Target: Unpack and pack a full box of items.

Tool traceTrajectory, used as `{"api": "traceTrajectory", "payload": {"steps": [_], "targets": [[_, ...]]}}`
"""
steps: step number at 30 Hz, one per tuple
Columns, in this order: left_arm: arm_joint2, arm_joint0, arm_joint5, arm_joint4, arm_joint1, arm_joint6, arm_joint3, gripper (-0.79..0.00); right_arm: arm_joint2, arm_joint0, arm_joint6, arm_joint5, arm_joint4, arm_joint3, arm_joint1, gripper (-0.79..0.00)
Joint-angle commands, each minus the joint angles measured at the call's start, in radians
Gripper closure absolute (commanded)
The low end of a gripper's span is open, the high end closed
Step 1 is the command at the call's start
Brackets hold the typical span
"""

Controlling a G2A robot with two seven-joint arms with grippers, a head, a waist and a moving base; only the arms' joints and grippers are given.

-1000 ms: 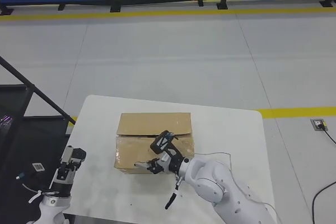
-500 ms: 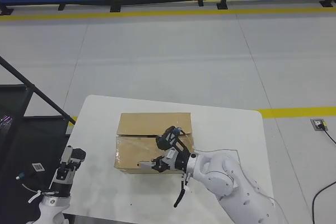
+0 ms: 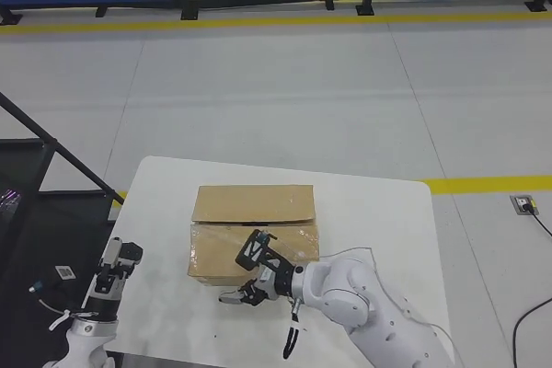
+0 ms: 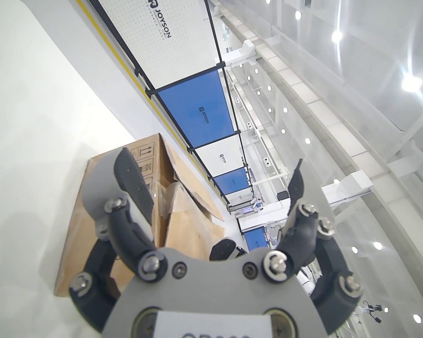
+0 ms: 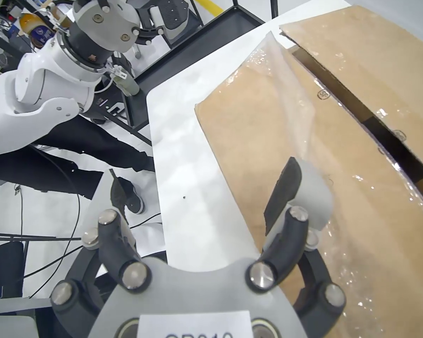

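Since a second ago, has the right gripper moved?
Yes. The right gripper has drawn back from over the box toward the near edge of the table.

- I find the box (image 3: pixel 253 221) planted mid-table (image 3: pixel 377 221), with broad white surface to its right and a narrower strip on its left.
- My right gripper (image 3: pixel 242 296), jaws spread, crowds the box's near side, where loose clear film (image 5: pixel 289 107) drapes the near flap.
- A narrow dark slit (image 5: pixel 384 135) opens between the top flaps.
- My left gripper (image 3: pixel 118 250), jaws spread, sits at the table's left edge, well apart from the box, and a black rack (image 3: pixel 18 212) stands beyond it.
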Motion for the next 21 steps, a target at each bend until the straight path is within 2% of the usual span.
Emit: {"api": "traceTrajectory", "payload": {"steps": [1, 12, 21], "targets": [[-0.002, 0.000, 0.001, -0.002, 0.000, -0.002, 0.003, -0.785, -0.005, 0.005, -0.016, 0.026, -0.019, 0.003, -0.004, -0.785], [-0.008, -0.004, 0.003, -0.009, 0.000, -0.014, 0.005, -0.785, -0.009, 0.023, -0.119, 0.142, -0.096, 0.023, -0.022, -0.785], [0.008, -0.011, -0.019, 0.017, 0.001, -0.059, 0.003, -0.785, -0.007, 0.061, -0.171, 0.181, -0.089, 0.077, -0.042, -0.785]]}}
